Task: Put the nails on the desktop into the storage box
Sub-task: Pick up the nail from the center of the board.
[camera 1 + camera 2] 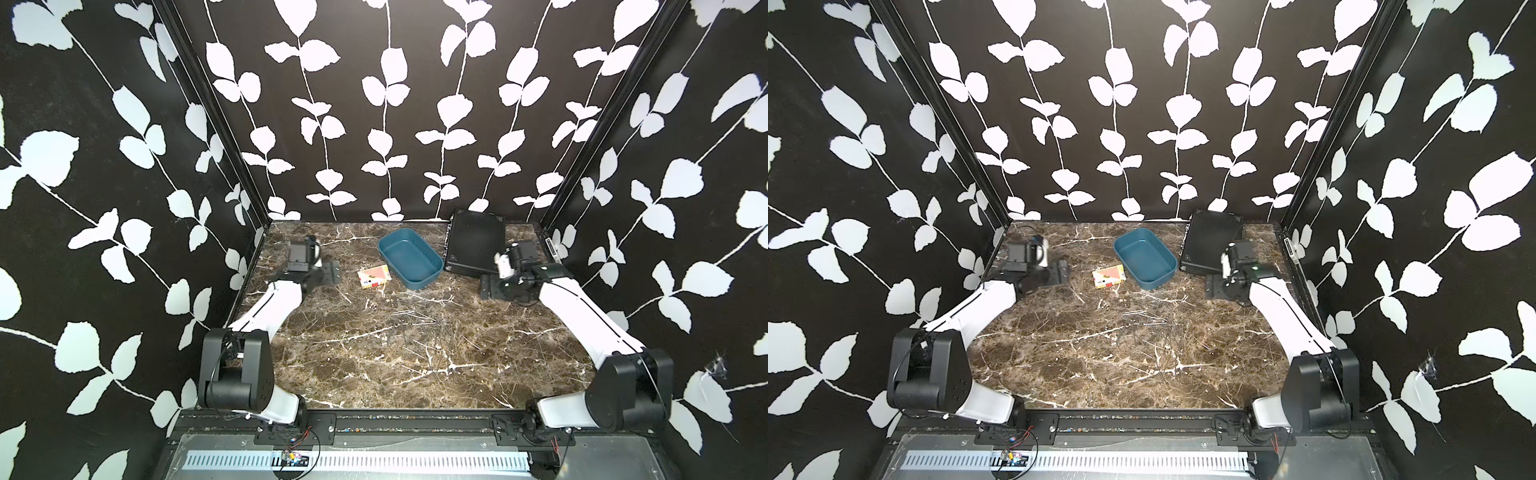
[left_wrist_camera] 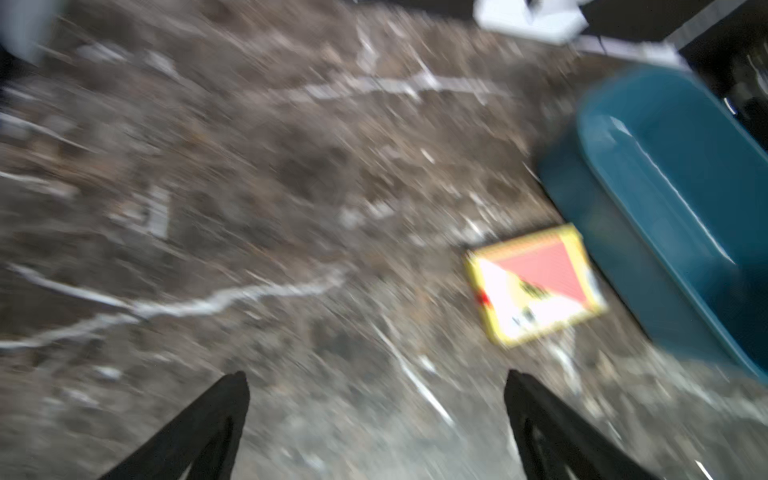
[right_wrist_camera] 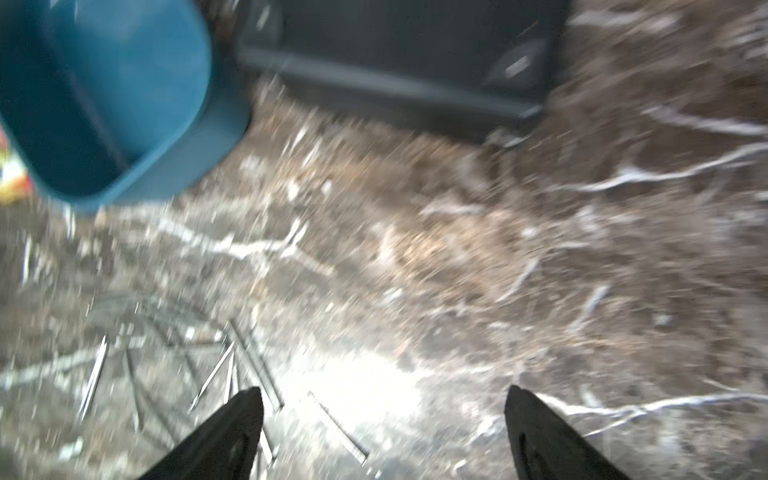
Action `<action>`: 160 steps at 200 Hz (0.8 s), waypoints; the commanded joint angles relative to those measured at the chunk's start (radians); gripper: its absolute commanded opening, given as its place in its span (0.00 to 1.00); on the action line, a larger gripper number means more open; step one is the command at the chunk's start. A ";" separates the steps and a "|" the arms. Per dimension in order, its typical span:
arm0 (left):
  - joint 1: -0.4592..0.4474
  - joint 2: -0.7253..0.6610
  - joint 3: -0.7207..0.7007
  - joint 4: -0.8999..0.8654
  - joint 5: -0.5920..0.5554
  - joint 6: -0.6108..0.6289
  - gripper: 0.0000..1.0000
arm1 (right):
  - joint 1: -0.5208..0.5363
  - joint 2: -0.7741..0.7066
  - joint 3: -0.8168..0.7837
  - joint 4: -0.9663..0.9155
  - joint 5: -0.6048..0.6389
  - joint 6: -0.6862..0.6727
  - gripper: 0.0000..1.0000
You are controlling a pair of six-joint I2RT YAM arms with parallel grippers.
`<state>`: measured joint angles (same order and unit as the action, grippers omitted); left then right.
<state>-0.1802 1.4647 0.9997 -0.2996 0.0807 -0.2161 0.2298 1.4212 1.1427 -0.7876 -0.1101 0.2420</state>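
- The desktop is glossy and veined, so its pale streaks could pass for pins.
- The storage box stands empty at the back, beside a black case; a knock could slide it.
- The left gripper and right gripper both gape wide, empty.
- The nails lie scattered mid-desktop; thin and flat, they may slip from a pinch.

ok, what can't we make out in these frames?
- Thin silvery metal nails: too small to count in both top views; motion-blurred in right wrist view.
- Small red-and-white card box: print unreadable, left wrist view blurred.
- Black ribbed flat case: near corner hidden by right arm in both top views.
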 commanded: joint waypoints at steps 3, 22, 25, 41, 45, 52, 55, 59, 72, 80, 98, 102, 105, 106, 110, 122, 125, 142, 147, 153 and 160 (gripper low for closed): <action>-0.090 -0.082 0.009 -0.253 0.120 -0.044 0.99 | 0.066 0.027 0.013 -0.170 -0.036 -0.059 0.89; -0.145 -0.136 -0.038 -0.268 0.187 -0.076 0.99 | 0.098 0.041 -0.017 -0.196 -0.034 -0.083 0.83; -0.157 -0.144 -0.044 -0.270 0.188 -0.080 0.99 | 0.102 0.041 -0.021 -0.197 -0.031 -0.084 0.82; -0.202 -0.186 -0.075 -0.266 0.207 -0.091 0.99 | 0.117 0.038 -0.051 -0.202 -0.020 -0.074 0.75; -0.213 -0.190 -0.079 -0.266 0.208 -0.094 0.99 | 0.122 0.039 -0.056 -0.203 -0.023 -0.069 0.73; -0.229 -0.193 -0.084 -0.273 0.208 -0.101 0.99 | 0.131 0.039 -0.065 -0.204 -0.023 -0.061 0.70; -0.236 -0.193 -0.085 -0.276 0.209 -0.103 0.99 | 0.136 0.041 -0.069 -0.206 -0.024 -0.056 0.70; -0.245 -0.192 -0.086 -0.279 0.211 -0.106 0.99 | 0.143 0.041 -0.073 -0.204 -0.025 -0.051 0.68; -0.283 -0.186 -0.081 -0.284 0.209 -0.106 0.99 | 0.167 0.048 -0.094 -0.190 -0.024 -0.037 0.66; -0.309 -0.181 -0.075 -0.286 0.196 -0.101 0.99 | 0.181 0.056 -0.109 -0.180 -0.017 -0.033 0.66; -0.362 -0.164 -0.055 -0.299 0.170 -0.096 0.99 | 0.205 0.075 -0.141 -0.167 0.004 -0.032 0.61; -0.371 -0.162 -0.053 -0.301 0.166 -0.100 0.99 | 0.210 0.078 -0.146 -0.166 0.010 -0.028 0.60; -0.377 -0.161 -0.052 -0.302 0.164 -0.100 0.99 | 0.211 0.080 -0.150 -0.163 0.011 -0.026 0.60; -0.381 -0.160 -0.050 -0.302 0.163 -0.102 0.99 | 0.211 0.081 -0.151 -0.161 0.011 -0.025 0.59; -0.388 -0.161 -0.049 -0.302 0.159 -0.104 0.98 | 0.214 0.082 -0.156 -0.155 0.010 -0.024 0.58; -0.408 -0.164 -0.055 -0.295 0.152 -0.112 0.99 | 0.225 0.082 -0.174 -0.136 0.020 -0.017 0.58; -0.411 -0.165 -0.057 -0.293 0.150 -0.116 0.99 | 0.228 0.082 -0.176 -0.130 0.022 -0.016 0.58; -0.422 -0.171 -0.065 -0.289 0.149 -0.129 0.99 | 0.238 0.091 -0.192 -0.116 0.028 -0.004 0.57; -0.424 -0.176 -0.067 -0.289 0.150 -0.131 0.99 | 0.243 0.093 -0.196 -0.110 0.031 0.001 0.57; -0.427 -0.181 -0.070 -0.291 0.149 -0.133 0.99 | 0.245 0.096 -0.203 -0.103 0.033 0.006 0.56; -0.428 -0.189 -0.073 -0.294 0.149 -0.135 0.99 | 0.252 0.100 -0.210 -0.094 0.038 0.011 0.56</action>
<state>-0.5995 1.3087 0.9333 -0.5762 0.2447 -0.3298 0.4622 1.5063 0.9695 -0.9119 -0.1040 0.2234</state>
